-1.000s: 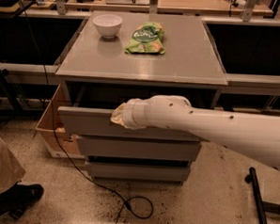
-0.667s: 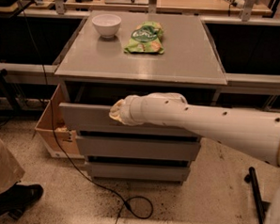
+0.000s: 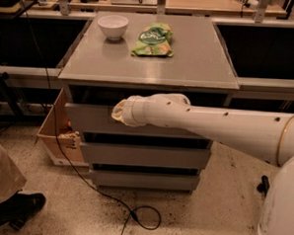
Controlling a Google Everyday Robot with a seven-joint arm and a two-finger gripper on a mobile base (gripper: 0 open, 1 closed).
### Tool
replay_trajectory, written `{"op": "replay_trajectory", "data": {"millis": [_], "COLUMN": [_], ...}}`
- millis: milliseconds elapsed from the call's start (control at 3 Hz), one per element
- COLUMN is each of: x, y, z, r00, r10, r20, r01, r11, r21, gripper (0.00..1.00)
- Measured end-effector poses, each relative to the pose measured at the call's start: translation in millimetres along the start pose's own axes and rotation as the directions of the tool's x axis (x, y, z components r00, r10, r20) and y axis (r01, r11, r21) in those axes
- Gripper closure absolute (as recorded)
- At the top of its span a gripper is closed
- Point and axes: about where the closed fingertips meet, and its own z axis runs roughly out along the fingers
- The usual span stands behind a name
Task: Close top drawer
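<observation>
The top drawer is the grey flat-fronted drawer just under the cabinet top; it stands out a little from the cabinet, with a dark gap above it. My white arm reaches in from the right. My gripper is at the arm's end, against the upper middle of the drawer front. Its tip is in view.
Two shorter grey drawers sit below. On the cabinet top are a white bowl and a green chip bag. A cardboard box stands at the cabinet's left. A black cable lies on the floor. A person's leg and shoe are at lower left.
My arm has pushed toward the cabinet; the top drawer front has moved back in, and the gap above it is narrower.
</observation>
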Motion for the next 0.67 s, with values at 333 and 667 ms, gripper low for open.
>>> {"op": "replay_trajectory", "data": {"millis": [333,667], "x": [-5.8,-5.8], "y": [-10.5,-10.5], "z": [15.0,15.0], "r00": [1.000,1.000], "r10": [-0.006,-0.006], "r20": [0.015,0.015], "r01": [0.006,0.006], "r11": [0.9997,0.9997], "r21": [0.022,0.022], "gripper": [1.00,1.00]}}
